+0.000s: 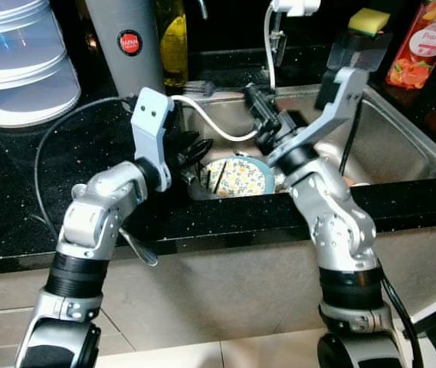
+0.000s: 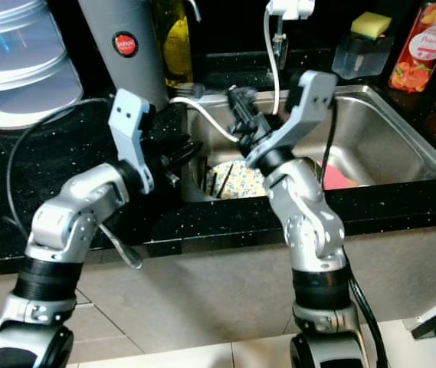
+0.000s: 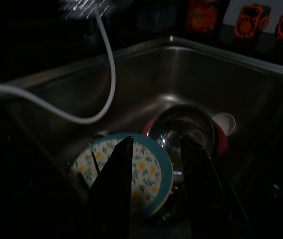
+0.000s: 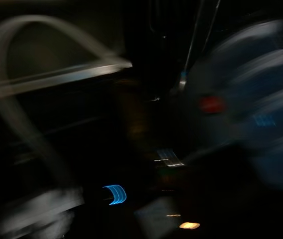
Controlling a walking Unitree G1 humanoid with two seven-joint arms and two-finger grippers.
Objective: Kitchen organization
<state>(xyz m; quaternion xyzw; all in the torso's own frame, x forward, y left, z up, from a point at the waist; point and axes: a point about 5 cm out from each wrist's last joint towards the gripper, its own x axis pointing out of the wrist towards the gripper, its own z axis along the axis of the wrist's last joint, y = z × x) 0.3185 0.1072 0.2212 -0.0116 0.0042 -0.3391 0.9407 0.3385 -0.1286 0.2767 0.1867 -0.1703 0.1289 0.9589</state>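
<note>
Both bent arms are held above counter and sink: left hand (image 1: 195,149) parted above floral plate (image 1: 240,176), right hand (image 1: 260,115) unclear.

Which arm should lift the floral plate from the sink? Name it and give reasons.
Left. The left gripper is held open above and to the left of the floral plate, fingers pointing across the sink. The right gripper is raised near the white hose, farther from the plate.

A dim kitchen: a black speckled desk (image 1: 18,192) runs left to right, a steel sink (image 1: 401,146) set in it, beige cabinet fronts (image 1: 225,291) and pale floor tiles (image 1: 202,356) below.
</note>
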